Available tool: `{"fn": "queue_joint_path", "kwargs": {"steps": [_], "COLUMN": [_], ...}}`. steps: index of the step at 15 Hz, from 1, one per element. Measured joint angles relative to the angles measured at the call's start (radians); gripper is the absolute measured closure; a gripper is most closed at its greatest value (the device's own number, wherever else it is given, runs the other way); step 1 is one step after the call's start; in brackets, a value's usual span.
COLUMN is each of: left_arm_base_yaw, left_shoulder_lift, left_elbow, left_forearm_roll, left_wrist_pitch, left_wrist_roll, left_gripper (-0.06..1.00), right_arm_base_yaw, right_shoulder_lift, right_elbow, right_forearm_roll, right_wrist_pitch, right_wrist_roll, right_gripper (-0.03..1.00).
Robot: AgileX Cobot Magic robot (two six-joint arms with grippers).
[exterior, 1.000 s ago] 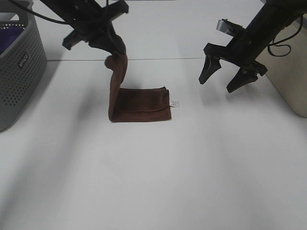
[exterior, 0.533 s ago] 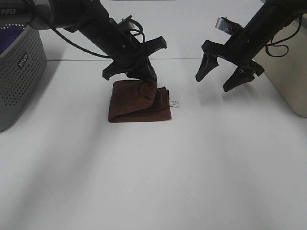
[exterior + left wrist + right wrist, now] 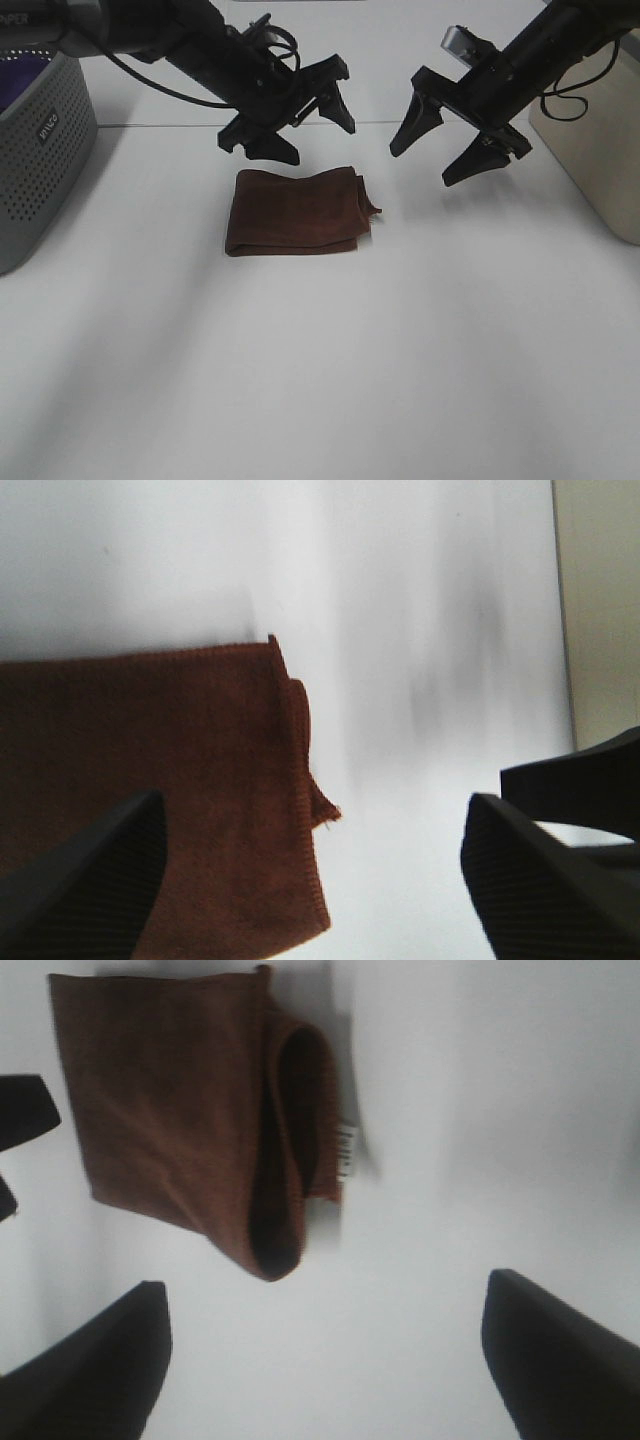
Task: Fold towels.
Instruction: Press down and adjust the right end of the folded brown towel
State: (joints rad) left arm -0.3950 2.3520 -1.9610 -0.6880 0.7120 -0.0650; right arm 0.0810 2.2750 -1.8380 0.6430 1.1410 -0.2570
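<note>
The reddish-brown towel point(image 3: 295, 212) lies folded into a small rectangle on the white table, its layered edges toward the right. It also shows in the left wrist view point(image 3: 160, 780) and in the right wrist view point(image 3: 190, 1100), where its small white tag point(image 3: 347, 1152) peeks out at the folded edge. My left gripper point(image 3: 298, 128) is open and empty, just above the towel's far edge. My right gripper point(image 3: 435, 152) is open and empty, hovering to the right of the towel.
A grey perforated basket point(image 3: 40, 150) holding a purple cloth point(image 3: 22, 75) stands at the far left. A beige bin point(image 3: 595, 150) stands at the right edge. The white table point(image 3: 320, 360) stretches toward the front.
My left gripper carried the towel's raised half over to the right, laid it down and let go; it is now open above the folded towel. The right gripper shifted slightly left.
</note>
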Motion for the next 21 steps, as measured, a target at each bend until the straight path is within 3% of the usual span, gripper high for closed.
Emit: {"fn": "queue_joint_path", "kwargs": {"steps": [1,3,7,9,15,21], "left_arm_base_yaw": [0.053,0.102,0.134,0.134,0.134,0.134], "left_shoulder_lift": [-0.041,-0.075,-0.085,-0.085,-0.085,-0.121], "left_elbow": [0.0,0.0,0.0,0.0,0.0,0.0], "left_forearm_roll": [0.059,0.119,0.155,0.157,0.157,0.175], "left_wrist_pitch": [0.014,0.033,0.098,0.13,0.186,0.233], "left_wrist_roll": [0.065,0.083,0.087,0.087,0.088,0.101], "left_gripper": [0.18,0.18,0.18,0.18,0.18,0.18], "right_arm_base_yaw": [0.016,0.067,0.128,0.128,0.127,0.127], "right_shoulder_lift": [0.0,0.0,0.081,0.168,0.28,0.227], "right_elbow": [0.0,0.0,0.0,0.0,0.0,0.0], "right_forearm_roll": [0.127,0.244,0.565,0.651,0.64,0.523], "right_wrist_pitch": [0.035,0.033,0.014,0.007,-0.012,0.001], "right_wrist_roll": [-0.083,-0.142,-0.279,-0.316,-0.353,-0.354], "right_gripper": [0.17,0.17,0.18,0.18,0.2,0.2]}}
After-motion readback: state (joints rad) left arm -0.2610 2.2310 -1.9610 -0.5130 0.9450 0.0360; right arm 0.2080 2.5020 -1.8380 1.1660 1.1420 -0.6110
